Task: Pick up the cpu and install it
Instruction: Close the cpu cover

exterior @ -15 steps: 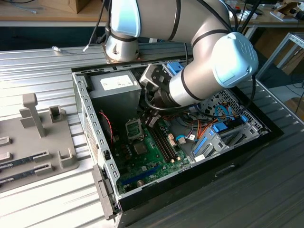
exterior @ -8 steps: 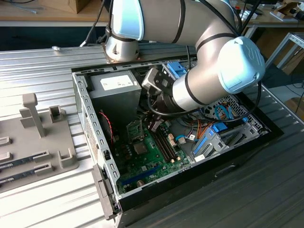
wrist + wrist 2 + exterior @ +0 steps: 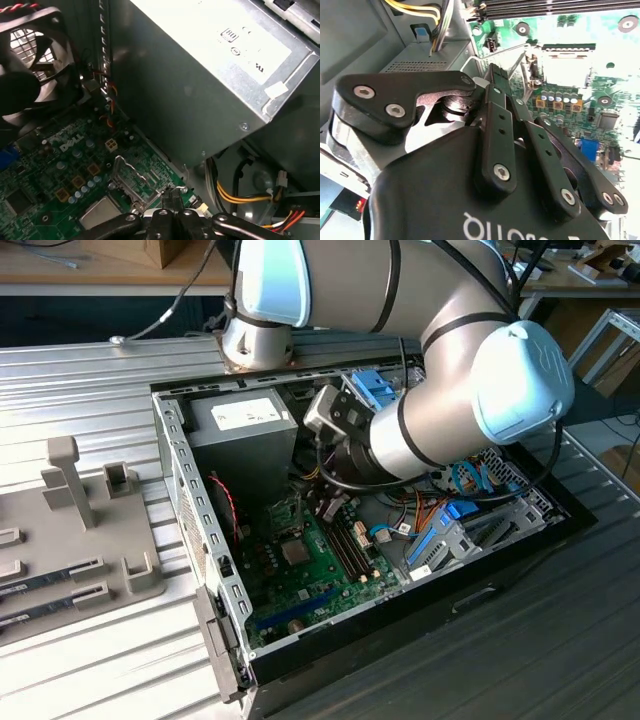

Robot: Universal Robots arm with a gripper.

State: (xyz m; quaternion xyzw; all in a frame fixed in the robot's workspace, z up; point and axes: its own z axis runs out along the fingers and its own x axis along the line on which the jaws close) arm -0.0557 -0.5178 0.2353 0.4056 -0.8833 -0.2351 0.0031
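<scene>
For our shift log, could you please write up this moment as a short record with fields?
Gripper: fingertips together, low over the motherboard beside the socket; nothing visibly held
cpu: lying flat in the socket, retention frame raised
Motherboard: inside the open case
Power supply: in the case, beside the socket area
Memory sticks: on the tray at the exterior view's left, outside the case
</scene>
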